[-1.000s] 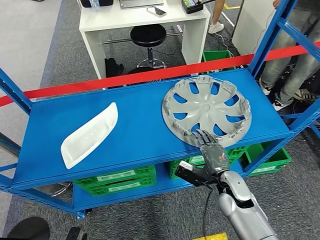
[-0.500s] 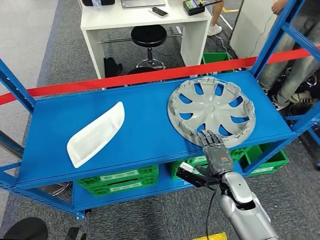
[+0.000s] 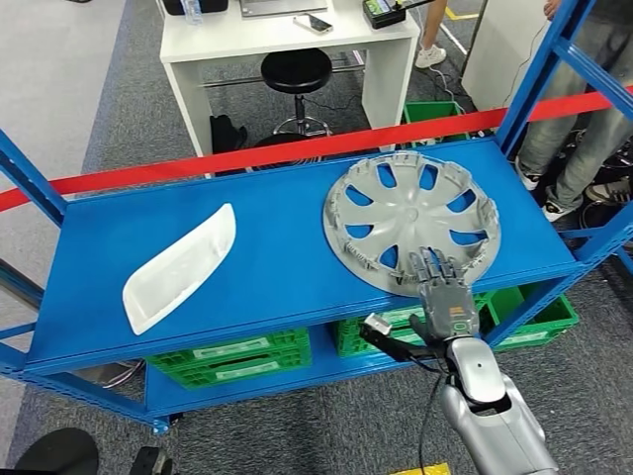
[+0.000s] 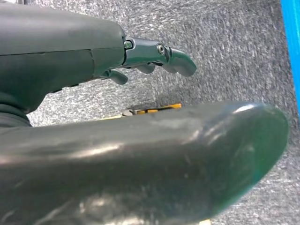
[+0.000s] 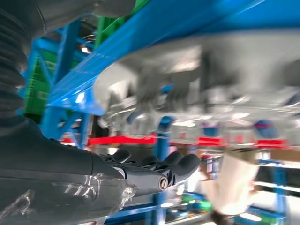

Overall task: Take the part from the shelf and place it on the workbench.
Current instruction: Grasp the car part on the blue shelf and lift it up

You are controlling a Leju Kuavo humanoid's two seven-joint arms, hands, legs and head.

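Grey wheel cover (image 3: 411, 222) lies flat on the blue shelf (image 3: 276, 247), right half, its near edge just over the shelf's front lip. R hand (image 3: 443, 297) is at that near edge – fingers (image 3: 433, 265) stretched out flat, reaching over the rim from the near side; looks like touching the rim, but no grip seen, nothing held. R wrist view is blurred: hand (image 5: 155, 171) w/ fingers straight and close together, grey cover (image 5: 198, 75) just beyond them.

L hand (image 4: 155, 54) hangs over grey carpet, fingers lightly curled, holding nothing.

White curved part (image 3: 179, 267) sits on the shelf's left half, well apart from the cover. Green crates (image 3: 231, 351) on the lower level. Red tape (image 3: 299, 150) runs across behind the shelf – white desk (image 3: 284, 40) and black stool (image 3: 295, 71) farther back. A person's legs (image 3: 589, 139) at far right.
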